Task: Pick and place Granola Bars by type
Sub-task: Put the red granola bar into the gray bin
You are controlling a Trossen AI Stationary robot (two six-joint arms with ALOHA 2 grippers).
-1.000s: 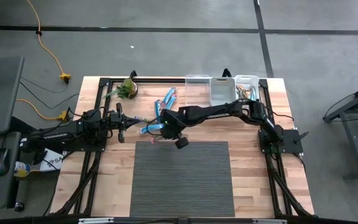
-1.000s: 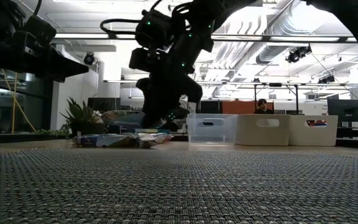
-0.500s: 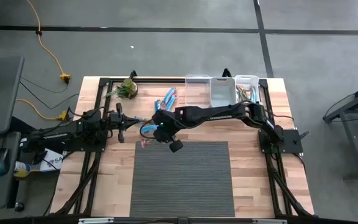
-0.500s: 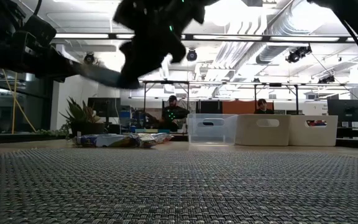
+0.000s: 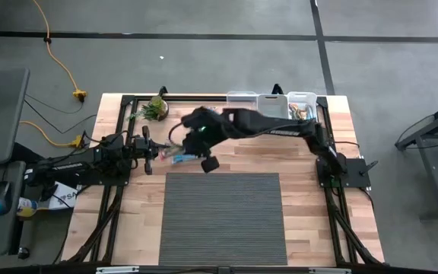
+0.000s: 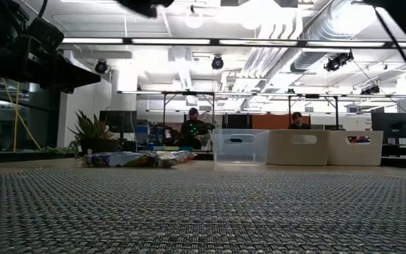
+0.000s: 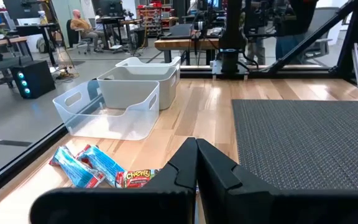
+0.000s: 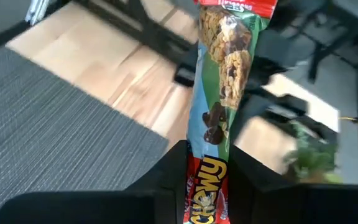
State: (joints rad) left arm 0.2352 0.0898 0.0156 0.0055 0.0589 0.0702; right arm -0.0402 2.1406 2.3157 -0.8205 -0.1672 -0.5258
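From above, the right arm reaches across the far half of the wooden table (image 5: 310, 198), its right gripper (image 5: 175, 153) raised over the spot where the loose granola bars (image 5: 179, 157) lie, just beyond the far left corner of the grey woven mat (image 5: 223, 217). A bar shows in its grasp only as a small pale sliver. The left arm lies low along the left side, its left gripper (image 5: 151, 150) near that same pile. A small potted plant (image 5: 156, 108) stands at the far left corner, and three bins (image 5: 272, 110) sit in a row at the far edge; the rightmost bin (image 5: 303, 106) already holds a few bars.

From table height, the pile of bars (image 6: 134, 159) rests on the table beyond the mat (image 6: 203, 212), left of the clear bin (image 6: 241, 145) and two white bins (image 6: 326, 147). People (image 6: 193, 128) are in the room behind. The right gripper is almost out of view at the top.

The left wrist camera shows the left gripper's fingers (image 7: 213, 171) pressed together on nothing, with blue-wrapped bars (image 7: 82, 167) and a Chewy bar (image 7: 139, 177) on the wood just ahead, near the clear bin (image 7: 110, 109).

The right wrist camera shows the right gripper's fingers (image 8: 157, 180) clamped on the red end of a green Chewy granola bar (image 8: 222, 68), which stands straight out in front, held in the air over the table, the plant (image 8: 309, 149) blurred beyond.
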